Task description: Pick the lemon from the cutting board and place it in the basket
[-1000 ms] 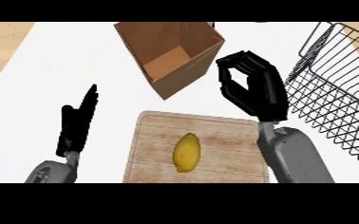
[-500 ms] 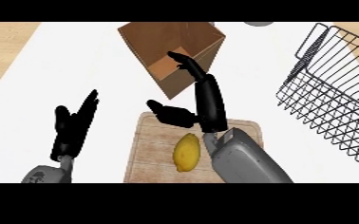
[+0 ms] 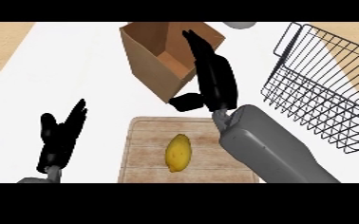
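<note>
- Lemon (image 3: 179, 153) lies on the cutting board (image 3: 144, 137), about mid-board, long axis roughly up-down in head view; nothing touching it.
- My right hand (image 3: 214, 78) sits above the board's far edge, over the open cardboard box (image 3: 165, 59), fingers straight and pointing away, thumb stuck out to the left; released, holding nothing.
- Right forearm crosses the board's right side, just beside the lemon but apart from it.
- Left hand (image 3: 60, 137) rests open at lower left, fingers up, off the board.
- Wire basket (image 3: 316, 85) stands at right, well apart from the lemon; I see nothing in it.
- Step, my read: reach phase only, grasp not yet made, lemon not lifted.
- Next move calls for pulling the right hand back toward me and down over the lemon, as it's past the fruit now, then curling fingers and thumb across the short axis.
- After that, lift and carry right over the basket rim.
</note>
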Robot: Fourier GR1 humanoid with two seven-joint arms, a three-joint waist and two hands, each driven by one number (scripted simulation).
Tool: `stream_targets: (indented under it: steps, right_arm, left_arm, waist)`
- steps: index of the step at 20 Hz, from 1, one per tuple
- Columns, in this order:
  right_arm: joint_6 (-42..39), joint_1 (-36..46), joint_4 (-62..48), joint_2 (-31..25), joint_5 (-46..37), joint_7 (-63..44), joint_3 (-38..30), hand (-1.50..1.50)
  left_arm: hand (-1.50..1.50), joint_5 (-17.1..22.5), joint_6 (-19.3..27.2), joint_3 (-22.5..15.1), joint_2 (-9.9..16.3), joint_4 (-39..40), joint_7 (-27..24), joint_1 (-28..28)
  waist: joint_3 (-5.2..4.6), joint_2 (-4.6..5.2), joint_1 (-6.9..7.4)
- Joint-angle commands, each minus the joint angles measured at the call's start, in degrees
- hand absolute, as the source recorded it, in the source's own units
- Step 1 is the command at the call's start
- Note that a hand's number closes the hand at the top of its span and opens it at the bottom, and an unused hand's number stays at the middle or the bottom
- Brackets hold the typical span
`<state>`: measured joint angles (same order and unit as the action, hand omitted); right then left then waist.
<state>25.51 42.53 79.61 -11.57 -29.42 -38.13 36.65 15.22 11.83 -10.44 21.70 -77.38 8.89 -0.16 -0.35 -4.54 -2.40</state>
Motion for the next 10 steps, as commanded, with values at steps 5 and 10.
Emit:
stream_targets:
  steps: [5, 10]
  right_arm:
    - [-24.66, 9.07, 5.04, -1.68, 3.53, -24.37, 2.44, -1.5]
    - [-37.08, 13.25, 9.01, -0.46, 11.99, -36.1, 1.26, -1.5]
  left_arm:
    - [0.0, 1.47, -0.98, -0.22, 0.39, 1.85, 3.01, 5.78]
    - [0.0, 1.78, -1.52, -0.36, 0.24, 0.63, 2.95, 6.39]
  waist:
    - [-0.32, 1.45, -0.78]
    - [-0.15, 1.93, -0.88]
